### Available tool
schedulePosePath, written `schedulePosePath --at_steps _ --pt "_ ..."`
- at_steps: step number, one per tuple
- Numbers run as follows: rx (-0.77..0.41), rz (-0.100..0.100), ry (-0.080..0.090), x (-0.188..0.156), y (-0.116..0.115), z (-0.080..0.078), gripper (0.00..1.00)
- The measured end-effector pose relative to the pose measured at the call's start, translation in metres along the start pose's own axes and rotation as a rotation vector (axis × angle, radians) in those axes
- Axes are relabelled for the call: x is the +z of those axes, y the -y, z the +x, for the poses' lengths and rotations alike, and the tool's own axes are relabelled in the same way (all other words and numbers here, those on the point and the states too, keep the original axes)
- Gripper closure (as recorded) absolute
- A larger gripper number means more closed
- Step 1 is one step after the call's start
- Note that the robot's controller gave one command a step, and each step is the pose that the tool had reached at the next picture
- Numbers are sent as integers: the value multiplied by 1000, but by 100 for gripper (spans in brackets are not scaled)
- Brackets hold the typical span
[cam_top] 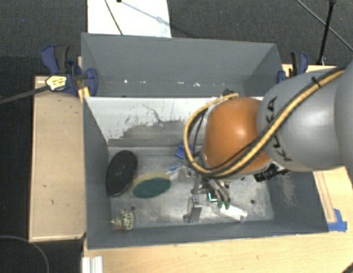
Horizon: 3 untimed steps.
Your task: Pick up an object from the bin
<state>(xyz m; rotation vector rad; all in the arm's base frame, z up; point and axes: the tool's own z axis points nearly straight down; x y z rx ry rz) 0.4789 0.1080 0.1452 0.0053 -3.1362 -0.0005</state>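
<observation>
One grey metal bin seen from above, with five small things lying apart on its floor. One robot arm reaches in from the right, its wrist under a round orange cover looped with cables. Below the cover the gripper is down near the floor, right of centre and towards the front. Whether it is open or closed, or has hold of anything, cannot be told. Nearest to it, just to its right, lies one white and green piece. To its left lie one green oval and, beside that, one black disc. One gold trinket sits in the front left corner. One blue piece shows at the cover's left edge.
</observation>
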Motion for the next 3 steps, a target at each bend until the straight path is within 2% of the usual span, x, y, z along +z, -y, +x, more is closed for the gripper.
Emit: schedulePosePath --at_steps 1,2,3 --pt "-294 1 5 59 -61 -106 0" --pt "-287 0 9 57 -61 -107 100" --pt "-230 -2 15 -82 -56 -46 100"
